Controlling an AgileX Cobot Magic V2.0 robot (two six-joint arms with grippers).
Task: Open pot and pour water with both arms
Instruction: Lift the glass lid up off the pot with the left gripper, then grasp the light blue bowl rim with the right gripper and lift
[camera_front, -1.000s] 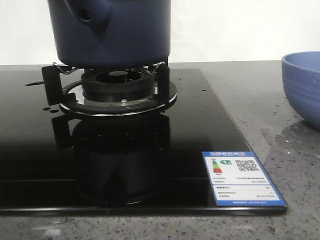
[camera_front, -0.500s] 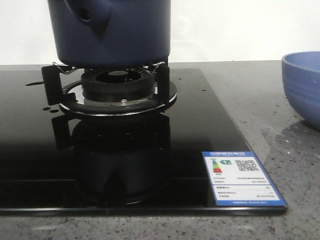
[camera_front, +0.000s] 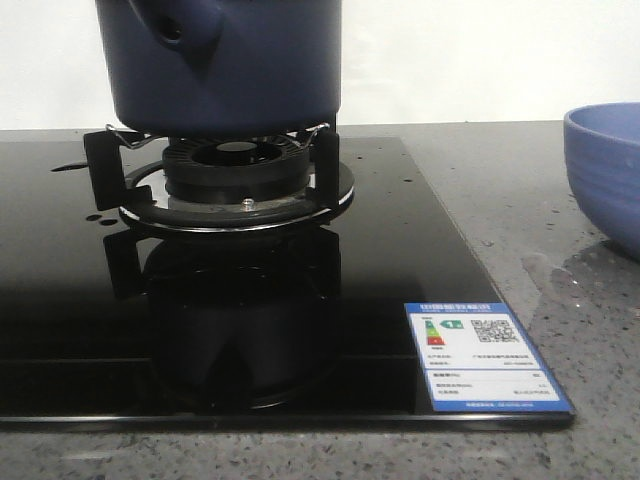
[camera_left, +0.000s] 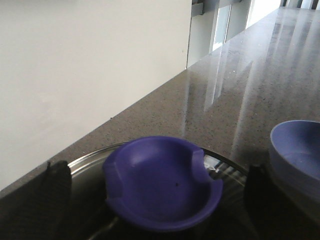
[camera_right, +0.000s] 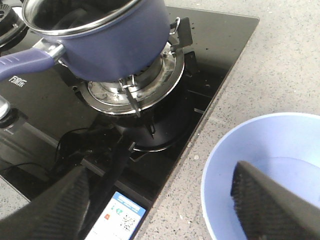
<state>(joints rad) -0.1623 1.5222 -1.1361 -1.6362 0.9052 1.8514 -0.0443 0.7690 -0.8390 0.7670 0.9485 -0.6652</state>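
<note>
From the front, the large dark navy-blue round pot (camera_front: 225, 62) with glossy straight sides sits on the black metal burner grate (camera_front: 215, 170) of the black glass cooktop (camera_front: 400, 250), its rounded stub handle socket facing the camera; a lighter blue ribbed bowl (camera_front: 606, 170) stands on the grey speckled stone counter (camera_front: 560, 300) to the right, and a blue-edged energy label sticker (camera_front: 485, 357) lies on the glass's near right corner. In the left wrist view, the left gripper (camera_left: 155, 200) has its jaws spread wide on either side of a purple-blue dished lid knob (camera_left: 162, 182) atop a glass lid, not touching it. In the right wrist view, the right gripper (camera_right: 165, 200) hangs wide open and empty, partly over the bowl (camera_right: 265, 165), with the pot (camera_right: 107, 35) lidded on the burner beyond.
</note>
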